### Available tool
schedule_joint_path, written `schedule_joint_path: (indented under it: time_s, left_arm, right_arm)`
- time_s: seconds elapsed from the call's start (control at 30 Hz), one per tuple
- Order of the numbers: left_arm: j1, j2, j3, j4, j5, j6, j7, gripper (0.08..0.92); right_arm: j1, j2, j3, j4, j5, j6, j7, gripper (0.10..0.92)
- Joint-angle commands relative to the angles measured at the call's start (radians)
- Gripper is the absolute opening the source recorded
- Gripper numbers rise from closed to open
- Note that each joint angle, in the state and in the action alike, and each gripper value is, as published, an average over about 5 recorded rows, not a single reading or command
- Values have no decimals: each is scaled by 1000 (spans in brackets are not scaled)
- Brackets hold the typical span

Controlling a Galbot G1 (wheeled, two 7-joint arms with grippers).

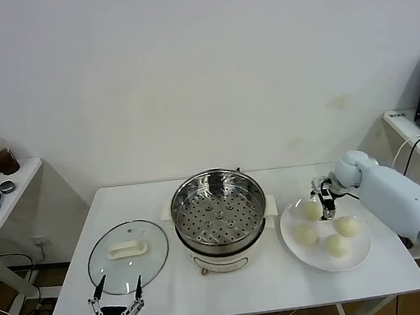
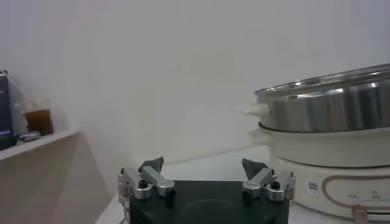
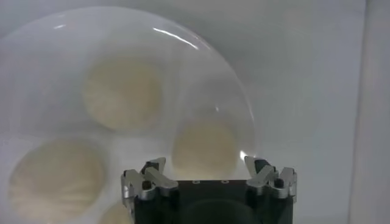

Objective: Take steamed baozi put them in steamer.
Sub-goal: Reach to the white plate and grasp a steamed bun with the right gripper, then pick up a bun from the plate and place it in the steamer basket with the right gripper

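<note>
At right of frame, the right gripper (image 1: 326, 204) is held spread wide over a baozi (image 1: 312, 210) on the plate (image 1: 362, 250), nothing gripped.

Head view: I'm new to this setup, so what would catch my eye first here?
The shiny steamer stands mid-table, its perforated tray bare. To its right, the right gripper hangs open over a white plate, straddling one of the four baozi. The glass lid lies left of the pot, with the left gripper open at the table's front edge.
</note>
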Motion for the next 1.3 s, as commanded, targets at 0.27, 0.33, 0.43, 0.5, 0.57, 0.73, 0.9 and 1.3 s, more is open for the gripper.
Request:
schedule_joint_path:
  time_s: [0.27, 0.33, 0.43, 0.5, 0.57, 0.73, 0.9, 1.3]
  left_arm:
    - [2, 0, -2, -1, 1, -4, 0, 823]
    - [4, 0, -3, -1, 1, -5, 0, 823]
    - [4, -1, -3, -2, 1, -6, -1, 823]
    - [4, -1, -3, -3, 1, -6, -1, 823]
    - [5, -1, -3, -4, 1, -6, 0, 823]
    - [5, 0, -2, -5, 0, -5, 1, 823]
    - [4, 6, 2, -5, -2, -5, 2, 823]
    - [5, 24, -2, -18, -25, -11, 2, 823]
  right_arm:
    - [6, 38, -6, -45, -25, -8, 22, 590]
    - [7, 33, -7, -39, -25, -8, 21, 538]
    - [11, 16, -15, -20, -13, -8, 14, 471]
    - [19, -3, -25, 4, 7, -9, 5, 450]
    - [35, -28, -42, 37, 41, -11, -5, 448]
    - [132, -115, -117, 161, 157, -7, -43, 459]
    - [324, -192, -240, 268, 319, 50, -94, 466]
    - [751, 6, -556, 304, 574, 253, -153, 470]
